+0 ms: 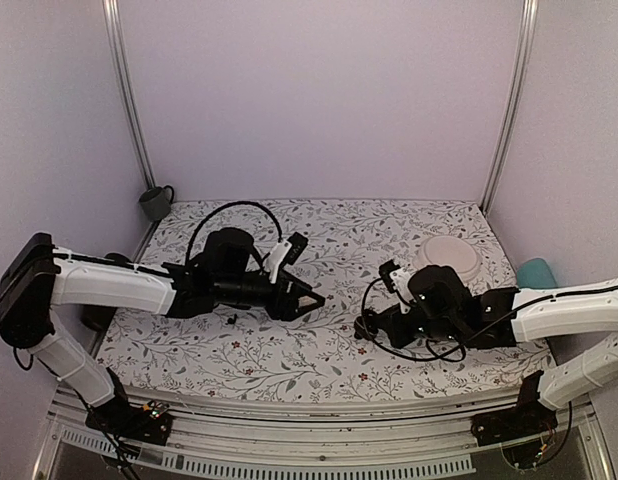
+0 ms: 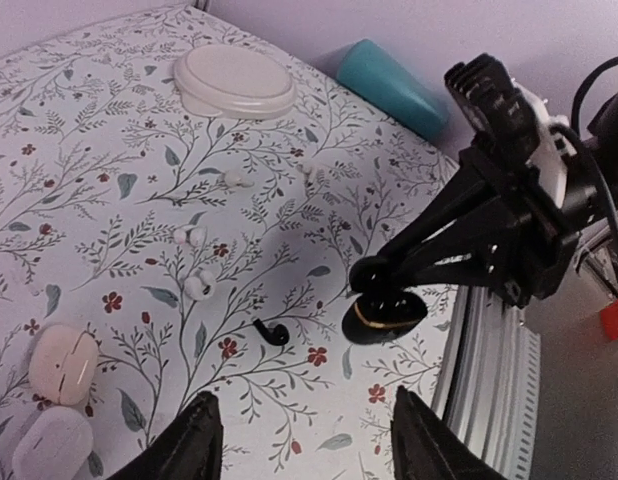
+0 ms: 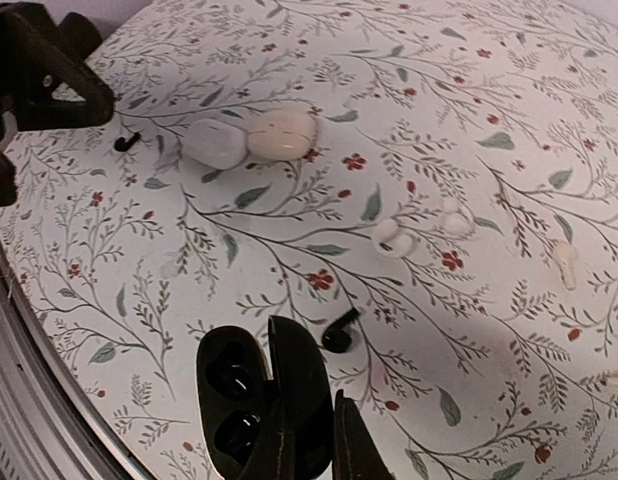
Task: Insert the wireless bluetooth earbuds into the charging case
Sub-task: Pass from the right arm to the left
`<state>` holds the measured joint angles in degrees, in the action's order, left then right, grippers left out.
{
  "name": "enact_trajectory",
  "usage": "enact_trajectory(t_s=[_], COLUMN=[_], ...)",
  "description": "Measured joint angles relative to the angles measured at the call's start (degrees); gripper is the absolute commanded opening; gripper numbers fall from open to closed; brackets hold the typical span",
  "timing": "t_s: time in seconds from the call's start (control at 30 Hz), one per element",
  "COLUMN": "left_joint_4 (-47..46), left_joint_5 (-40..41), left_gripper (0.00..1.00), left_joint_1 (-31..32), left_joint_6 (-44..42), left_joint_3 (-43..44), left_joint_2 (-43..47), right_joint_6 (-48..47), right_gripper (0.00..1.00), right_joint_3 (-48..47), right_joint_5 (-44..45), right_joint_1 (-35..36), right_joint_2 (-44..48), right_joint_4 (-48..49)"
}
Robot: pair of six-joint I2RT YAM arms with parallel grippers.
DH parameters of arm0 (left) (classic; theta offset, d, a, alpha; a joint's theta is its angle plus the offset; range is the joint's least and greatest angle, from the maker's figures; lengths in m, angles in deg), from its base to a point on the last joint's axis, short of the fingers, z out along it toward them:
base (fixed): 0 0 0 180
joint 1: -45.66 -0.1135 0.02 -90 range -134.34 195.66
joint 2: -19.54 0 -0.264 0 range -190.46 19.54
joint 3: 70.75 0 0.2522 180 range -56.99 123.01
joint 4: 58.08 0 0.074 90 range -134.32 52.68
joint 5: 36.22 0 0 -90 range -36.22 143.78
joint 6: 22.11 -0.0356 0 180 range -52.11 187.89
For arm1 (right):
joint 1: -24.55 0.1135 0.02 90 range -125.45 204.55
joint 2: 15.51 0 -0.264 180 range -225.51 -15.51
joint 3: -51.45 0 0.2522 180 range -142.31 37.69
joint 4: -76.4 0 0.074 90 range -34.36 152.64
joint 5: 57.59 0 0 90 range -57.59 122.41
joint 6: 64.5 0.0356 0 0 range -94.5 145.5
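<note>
The black charging case (image 3: 234, 400) is held open in the air above the cloth, lid (image 3: 301, 375) upright, its two wells dark and seemingly empty. My right gripper (image 3: 311, 410) is shut on the lid; it also shows in the top view (image 1: 366, 325). One black earbud (image 3: 337, 335) lies on the cloth just beyond the case, also in the left wrist view (image 2: 272, 332) left of the case (image 2: 384, 318). A second black earbud (image 3: 126, 142) lies far left, also in the top view (image 1: 230, 318). My left gripper (image 2: 304, 400) is open and empty, above the cloth short of the first earbud.
Two white oval cases (image 2: 64, 362) and several white earbuds (image 2: 194, 240) lie on the floral cloth. A white round dish (image 1: 449, 258) and a teal cup (image 1: 536, 272) stand at the back right. A grey mug (image 1: 155, 202) stands at the back left.
</note>
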<state>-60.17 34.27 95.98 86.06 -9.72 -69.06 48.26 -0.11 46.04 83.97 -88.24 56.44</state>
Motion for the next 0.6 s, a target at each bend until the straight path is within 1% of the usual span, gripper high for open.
enact_trajectory(t_s=[0.13,0.3,0.43,0.53,0.6], left_joint_4=[2.1,6.7,9.6,10.8,11.1], left_joint_5=[-8.9,-19.1,-27.9,-32.9,-35.2], left_gripper=[0.44,0.33,0.28,0.25,0.26], left_joint_1=[-1.7,-2.7,-3.1,-3.2,-3.2], left_joint_6=[-2.0,-5.1,-6.0,-6.0,-5.7], left_joint_3=[4.5,8.8,10.3,10.5,10.5], left_joint_2=[-0.7,-1.5,-3.5,-3.8,-3.8], right_joint_6=[-6.3,-12.5,-15.8,-17.6,-18.6], right_gripper=[0.02,0.02,0.02,0.02,0.02], right_joint_3=[-3.8,-9.3,-13.0,-14.1,-14.7], right_joint_5=[-7.5,-15.2,-19.1,-21.1,-21.9], right_joint_1=[0.6,1.7,2.8,3.4,3.6], right_joint_2=[-2.4,-4.0,-4.2,-4.7,-5.2], right_joint_4=[3.0,3.4,2.4,0.5,-0.1])
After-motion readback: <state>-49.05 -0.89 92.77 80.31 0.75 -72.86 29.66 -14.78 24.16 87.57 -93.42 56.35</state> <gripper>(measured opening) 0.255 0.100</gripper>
